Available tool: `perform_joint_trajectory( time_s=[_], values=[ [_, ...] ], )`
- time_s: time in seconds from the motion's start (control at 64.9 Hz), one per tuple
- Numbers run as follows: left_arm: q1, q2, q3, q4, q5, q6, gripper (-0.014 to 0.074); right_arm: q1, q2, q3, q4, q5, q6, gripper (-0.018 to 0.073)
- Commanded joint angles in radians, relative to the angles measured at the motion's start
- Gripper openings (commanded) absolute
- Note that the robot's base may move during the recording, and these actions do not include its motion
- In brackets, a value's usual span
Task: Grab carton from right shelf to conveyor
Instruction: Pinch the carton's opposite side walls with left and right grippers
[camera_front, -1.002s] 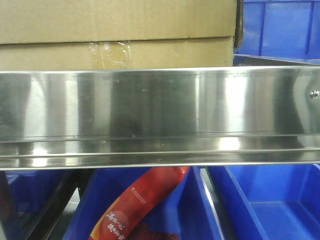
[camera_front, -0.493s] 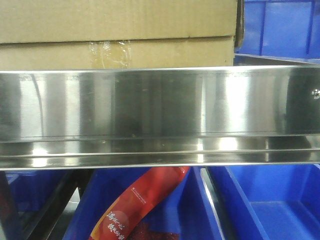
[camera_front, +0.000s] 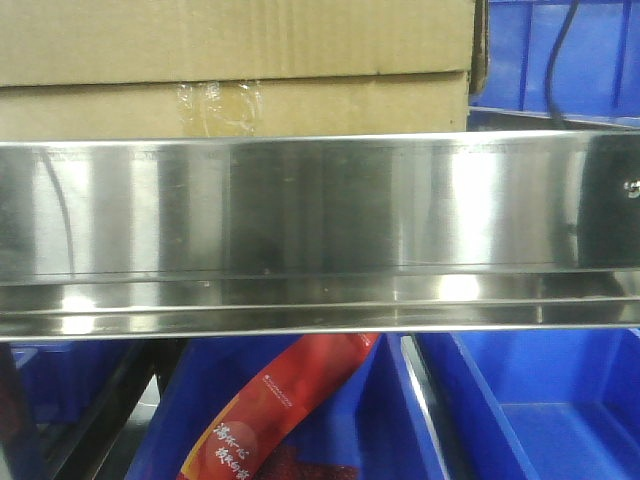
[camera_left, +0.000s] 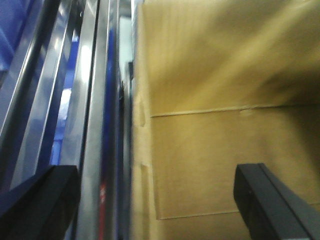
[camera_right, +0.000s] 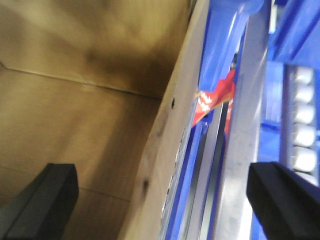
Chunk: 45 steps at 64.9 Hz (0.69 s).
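Observation:
The brown carton (camera_front: 235, 65) sits on the right shelf (camera_front: 320, 205), behind the shelf's shiny steel lip, with a clear tape patch on its lower band. In the left wrist view the carton (camera_left: 225, 150) fills the right side, close up. My left gripper (camera_left: 157, 210) is open: one finger (camera_left: 35, 205) is over the steel rails and the other (camera_left: 275, 205) is over the cardboard. In the right wrist view my right gripper (camera_right: 160, 200) is also open and straddles the carton's edge (camera_right: 165, 150) and the shelf rail (camera_right: 240, 150). The conveyor is out of view.
Blue plastic bins stand below the shelf (camera_front: 530, 400) and at the upper right (camera_front: 560, 60). One lower bin holds a red snack packet (camera_front: 280, 410). A dark cable (camera_front: 553, 55) hangs in front of the upper right bin. A row of pale rounded parts (camera_right: 302, 120) shows at the right.
A dark cable has come into view at the upper right, and a thin dark reflection now shows on the lip's left side. The screw is still near the right frame edge.

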Motion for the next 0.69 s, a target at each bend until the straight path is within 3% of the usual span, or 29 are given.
perform_joint_trajectory(
  time_s=[0.0, 0.092, 0.17, 0.277, 0.385, 0.401, 0.493, 0.678],
  values=[
    [0.006, 0.017, -0.006, 0.010, -0.012, -0.005, 0.0526, 0.001, 0.006, -0.011, -0.011, -0.025, -0.001, 0.0568],
    [0.006, 0.032, -0.006, 0.010, -0.007, -0.005, 0.0504, 0.001, 0.011, -0.011, -0.011, -0.025, -0.001, 0.0521],
    [0.006, 0.043, -0.006, 0.008, -0.007, -0.005, 0.0448, 0.001, 0.011, -0.011, -0.011, -0.027, -0.001, 0.0406],
    [0.006, 0.055, -0.006, 0.008, -0.001, -0.005, 0.0267, 0.001, 0.011, -0.011, -0.011, -0.020, -0.001, 0.0141],
    [0.006, 0.059, -0.006, 0.008, 0.009, -0.005, 0.0003, 0.001, 0.011, -0.011, -0.012, -0.008, -0.001, -0.0081],
    [0.006, 0.059, -0.006, 0.008, 0.009, -0.005, -0.0047, 0.001, 0.011, -0.011, -0.014, -0.008, -0.001, -0.0087],
    [0.006, 0.059, -0.006, 0.006, 0.016, -0.005, 0.0011, 0.001, 0.011, -0.011, -0.025, -0.003, -0.001, -0.0066],
    [0.006, 0.024, -0.036, -0.027, 0.059, -0.005, -0.0004, 0.001, -0.035, -0.011, -0.045, 0.020, -0.001, -0.0068]
  ],
)
